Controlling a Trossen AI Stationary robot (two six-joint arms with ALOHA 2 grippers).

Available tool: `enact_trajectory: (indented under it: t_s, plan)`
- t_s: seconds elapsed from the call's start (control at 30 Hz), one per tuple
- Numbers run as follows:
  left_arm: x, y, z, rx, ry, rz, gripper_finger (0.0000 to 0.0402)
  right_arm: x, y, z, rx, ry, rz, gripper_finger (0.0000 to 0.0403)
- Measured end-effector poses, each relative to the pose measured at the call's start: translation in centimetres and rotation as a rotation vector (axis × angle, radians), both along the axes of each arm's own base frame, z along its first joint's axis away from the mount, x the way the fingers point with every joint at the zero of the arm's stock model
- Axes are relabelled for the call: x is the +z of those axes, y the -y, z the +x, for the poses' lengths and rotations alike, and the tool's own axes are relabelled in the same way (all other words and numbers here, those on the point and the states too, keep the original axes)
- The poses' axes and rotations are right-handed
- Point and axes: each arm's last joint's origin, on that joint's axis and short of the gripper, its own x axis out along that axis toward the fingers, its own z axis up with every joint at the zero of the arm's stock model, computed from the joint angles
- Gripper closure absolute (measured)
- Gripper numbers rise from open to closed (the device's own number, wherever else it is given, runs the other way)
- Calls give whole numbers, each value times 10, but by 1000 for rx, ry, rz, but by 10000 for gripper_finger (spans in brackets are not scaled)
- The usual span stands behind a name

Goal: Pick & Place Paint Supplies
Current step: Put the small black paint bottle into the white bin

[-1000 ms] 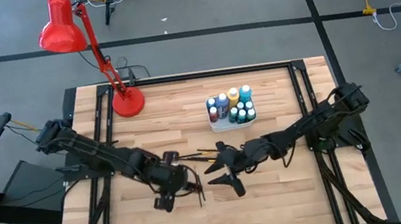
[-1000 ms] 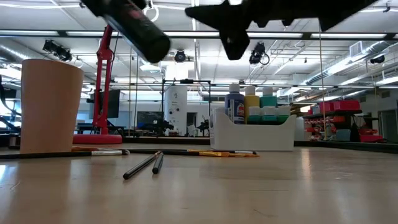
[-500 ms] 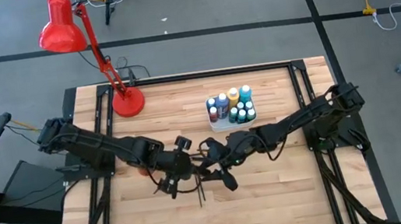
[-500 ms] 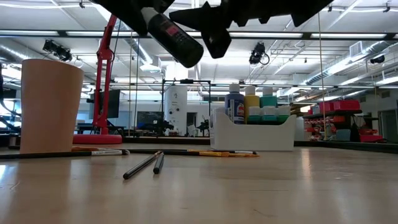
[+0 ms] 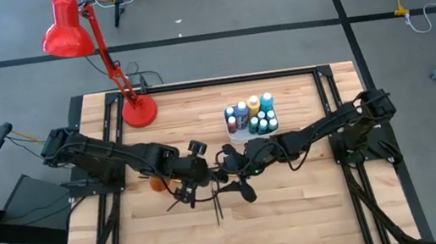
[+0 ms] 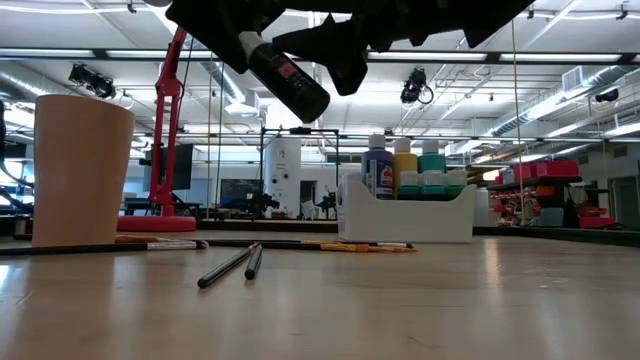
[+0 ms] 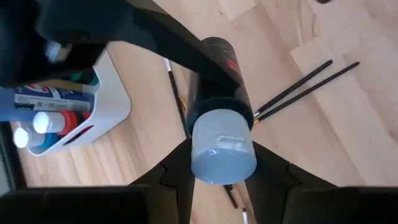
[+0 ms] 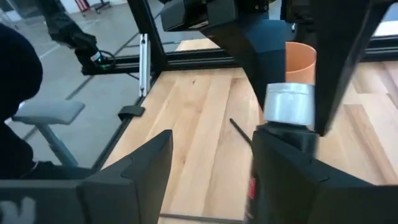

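Note:
A black paint bottle [image 6: 286, 76] with a red label and a white cap [image 7: 222, 152] hangs tilted above the table's middle, and my left gripper [image 7: 222, 179] is shut on it. My right gripper [image 8: 211, 180] stands open right beside it, reaching in from the table's right side [image 5: 232, 174]. Its fingers do not have the bottle between them [image 8: 273, 165]. Thin dark paintbrushes [image 6: 230, 265] lie flat on the wood below. More paint bottles stand upright in the white tray [image 5: 239, 136]. My left gripper pinches the bottle's cap end [image 7: 217, 111] between its two fingers, which flank the white cap. The fingers [image 7: 267, 180] slant down from above and the black body sticks out beyond them. The bottle is lifted clear, tilted with its base lower. My right gripper has one finger [image 8: 298, 180] close against the bottle's body; whether it touches, I cannot tell.
An orange cup [image 6: 80, 170] stands near the left arm, partly under it in the high view [image 5: 155, 182]. A red desk lamp [image 5: 138, 112] stands at the far left. More brushes [image 6: 360, 246] lie in front of the tray.
My left gripper has carried the bottle toward the table's right and far edges and rolled its wrist, so the bottle now tilts more steeply. My right gripper has moved toward the table's left, up to the bottle.

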Motion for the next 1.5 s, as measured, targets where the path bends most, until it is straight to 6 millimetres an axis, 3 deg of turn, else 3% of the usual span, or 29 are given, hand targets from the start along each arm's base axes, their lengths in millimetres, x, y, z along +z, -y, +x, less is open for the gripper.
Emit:
enact_trajectory:
  t_s: [0.3,0.43,0.67,0.97,1.17,1.37,1.5]
  plan:
    - [1,2,0,-16,5,-16,281,6,9,-6,-193,-31,-110,183]
    - [3,1,4,-27,52,40,281,1,16,-4,-157,-72,17,179]
    - [7,-3,10,-88,115,122,277,1,20,-1,-79,-55,21,183]
    - [7,-4,10,-149,102,188,278,0,28,0,-114,-54,8,230]
    - [8,-4,11,-128,120,201,267,0,28,-1,-76,-52,3,260]
    - [8,-3,12,-54,140,145,256,-1,26,-2,-81,-97,34,246]
    - [10,-3,14,0,173,110,241,-13,28,-7,-136,-216,9,249]
